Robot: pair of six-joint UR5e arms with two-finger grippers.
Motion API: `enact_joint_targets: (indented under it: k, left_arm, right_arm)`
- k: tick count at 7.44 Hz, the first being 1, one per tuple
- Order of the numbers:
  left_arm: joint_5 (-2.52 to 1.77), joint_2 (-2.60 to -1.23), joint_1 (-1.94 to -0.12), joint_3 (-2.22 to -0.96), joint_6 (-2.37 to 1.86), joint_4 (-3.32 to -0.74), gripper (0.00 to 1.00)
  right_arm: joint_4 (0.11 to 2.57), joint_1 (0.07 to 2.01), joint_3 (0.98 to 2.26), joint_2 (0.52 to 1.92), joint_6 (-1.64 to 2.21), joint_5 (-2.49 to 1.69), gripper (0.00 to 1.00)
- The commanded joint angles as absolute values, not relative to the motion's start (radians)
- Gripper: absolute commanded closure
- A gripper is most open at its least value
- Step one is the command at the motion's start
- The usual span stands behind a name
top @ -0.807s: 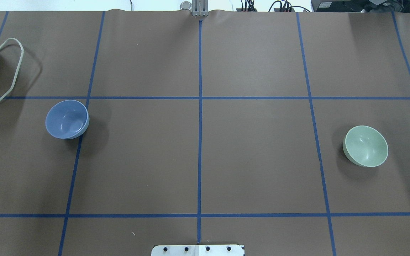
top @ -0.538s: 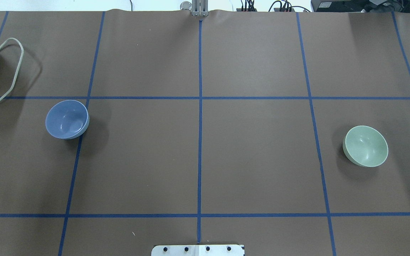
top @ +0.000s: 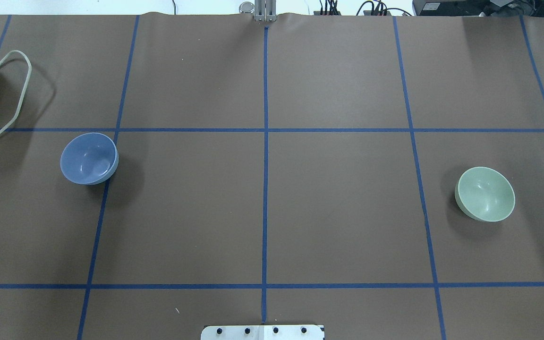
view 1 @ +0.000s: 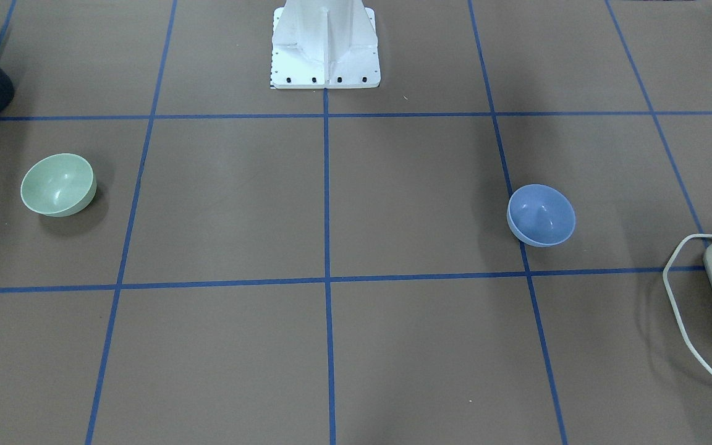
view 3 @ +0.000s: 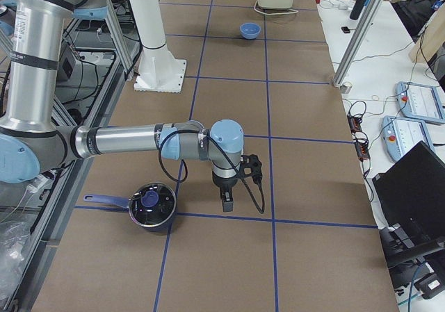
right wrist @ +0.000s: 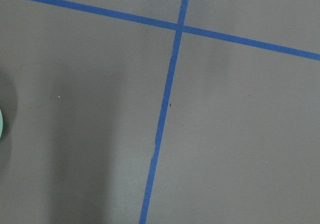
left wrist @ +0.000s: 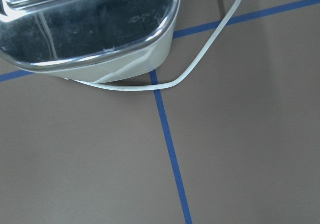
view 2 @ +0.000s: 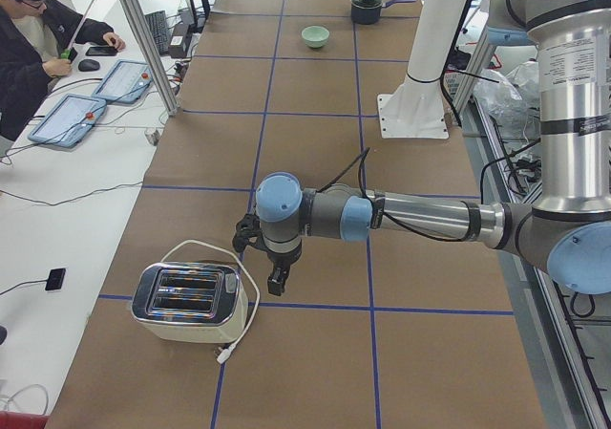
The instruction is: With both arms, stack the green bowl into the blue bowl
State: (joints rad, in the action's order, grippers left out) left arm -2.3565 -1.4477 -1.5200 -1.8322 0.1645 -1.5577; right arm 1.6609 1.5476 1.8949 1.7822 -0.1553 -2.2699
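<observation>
We cannot tell how open the left gripper point(view 2: 279, 283) or right gripper point(view 3: 227, 202) stands, nothing seen in either, while the green bowl point(top: 485, 193) sits upright on the white pedestal base's point(view 1: 325, 43) right-arm side and the blue bowl point(top: 89, 158) on its left-arm side, neither touched by a gripper.

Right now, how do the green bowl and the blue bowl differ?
The green bowl is pale mint, the blue bowl periwinkle. Blue sits on the robot's left, overlapping a tape line; green on its right, clear of tape. Both are upright, empty, alike in size.
</observation>
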Motion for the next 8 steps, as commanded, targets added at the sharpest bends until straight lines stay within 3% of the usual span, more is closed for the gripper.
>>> enact_joint_targets:
  k: [1,4,6,8]
  left_arm:
    - [-2.361,-1.512,-1.52,-1.856,0.16,-1.616,0.0]
    - [-2.37,-1.583,-1.517,-1.77,0.163,-1.854,0.0]
    - [-2.37,-1.579,-1.508,-1.776,0.155,-1.912,0.0]
    - [-2.358,-1.578,-1.328,-1.775,-0.097,-1.948,0.0]
  right_arm:
    - [1.588,1.548,1.89,1.744,-0.153,-2.278,0.0]
    - [1.405,1.548,1.777,1.685,-0.132,-2.279,0.0]
    - [1.378,1.546,1.784,1.678,-0.076,-2.313,0.0]
    - [1.297,1.456,1.793,1.657,0.184,-2.33,0.0]
